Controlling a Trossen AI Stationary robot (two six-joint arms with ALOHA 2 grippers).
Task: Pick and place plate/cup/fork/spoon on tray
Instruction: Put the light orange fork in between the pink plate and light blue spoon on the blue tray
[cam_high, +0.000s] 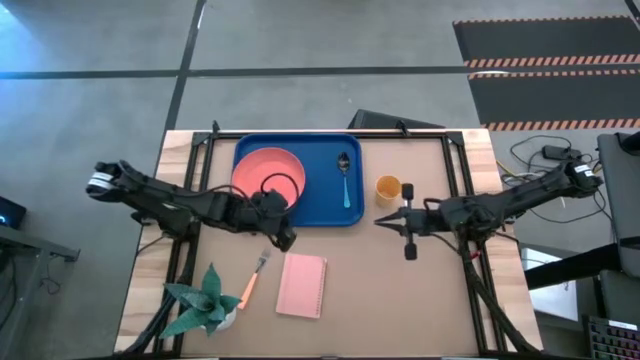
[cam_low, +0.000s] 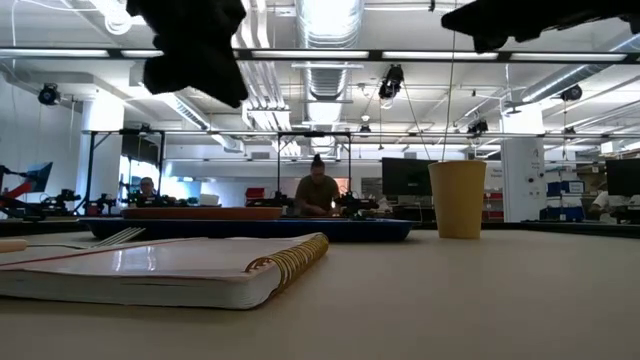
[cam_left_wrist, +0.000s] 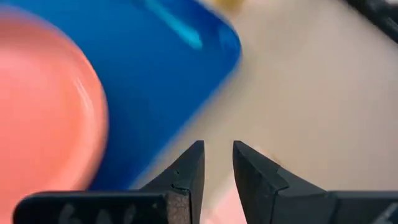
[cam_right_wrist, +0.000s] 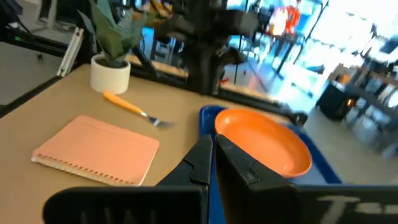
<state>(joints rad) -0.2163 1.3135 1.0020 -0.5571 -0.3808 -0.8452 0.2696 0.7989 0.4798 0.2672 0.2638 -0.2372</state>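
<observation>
The blue tray (cam_high: 322, 205) lies at the table's far middle. The coral-pink plate (cam_high: 262, 172) lies flat on its left half, and the blue-handled spoon (cam_high: 345, 180) lies on its right half. The orange-yellow cup (cam_high: 388, 188) stands upright on the table just right of the tray. The fork (cam_high: 255, 275) with its orange handle lies on the table near the plant. My left gripper (cam_high: 287, 240) hovers over the tray's near edge, its fingers (cam_left_wrist: 189, 168) a narrow gap apart and empty. My right gripper (cam_high: 380, 222) hovers near the cup's near side, shut and empty.
A pink spiral notebook (cam_high: 302, 285) lies at the near middle, beside the fork. A potted plant (cam_high: 205, 300) stands at the near left corner. People sit at desks in the room beyond the table (cam_low: 318, 190). Bare table lies at the near right.
</observation>
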